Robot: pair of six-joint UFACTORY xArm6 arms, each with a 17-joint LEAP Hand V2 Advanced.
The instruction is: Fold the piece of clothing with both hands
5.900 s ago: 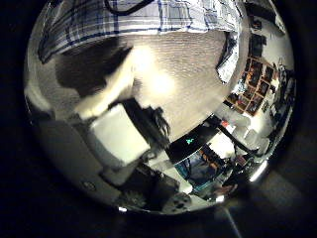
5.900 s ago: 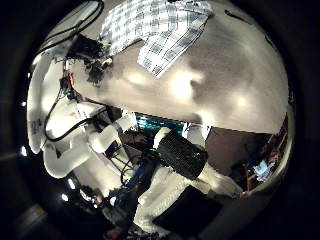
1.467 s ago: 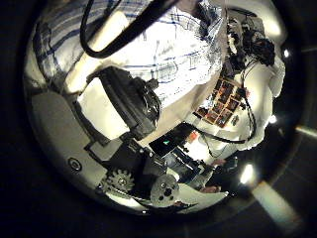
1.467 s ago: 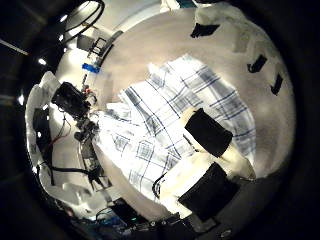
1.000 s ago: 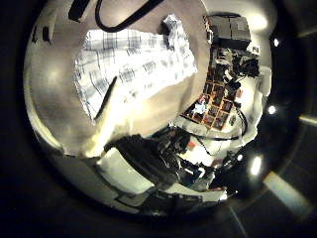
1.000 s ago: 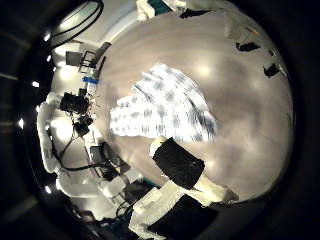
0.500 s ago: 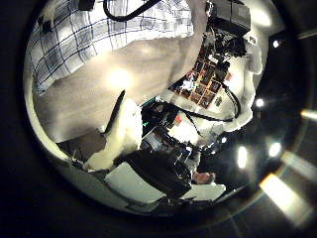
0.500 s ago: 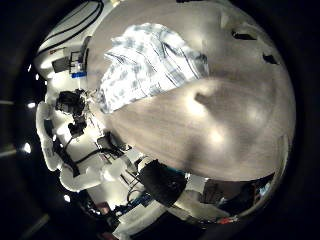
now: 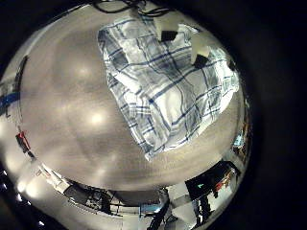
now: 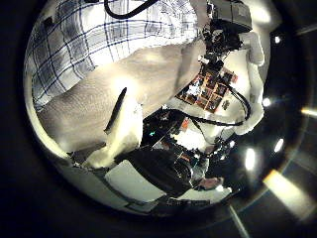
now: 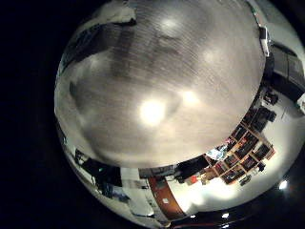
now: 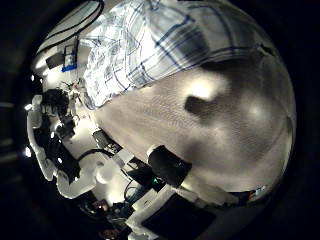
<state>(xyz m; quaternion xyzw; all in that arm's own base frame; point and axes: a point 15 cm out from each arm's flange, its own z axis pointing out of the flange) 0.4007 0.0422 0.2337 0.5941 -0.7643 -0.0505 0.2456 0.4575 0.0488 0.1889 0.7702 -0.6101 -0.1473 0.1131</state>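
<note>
A checked shirt (image 9: 168, 86) lies spread flat on the table (image 9: 67, 105), with one corner pointing toward the left palm. It also fills the upper part of the left thumb side view, as the checked shirt (image 10: 99, 40), and of the right thumb side view, as the checked shirt (image 12: 160, 45). My left hand (image 10: 124, 134) hovers over the cloth with relaxed fingers that hold nothing. One finger of my right hand (image 12: 172, 165) shows, clear of the fabric and over bare table. The right little finger side view shows mostly the tabletop (image 11: 157, 86).
Two of my black fingertips are over the shirt. A shelf unit (image 10: 206, 89) stands past the table's edge, and the other white arm (image 10: 248, 50) reaches down near it.
Both palm cameras have moved closer to the shirt, which now fills more of each thumb side view. Neither hand has taken hold of the cloth.
</note>
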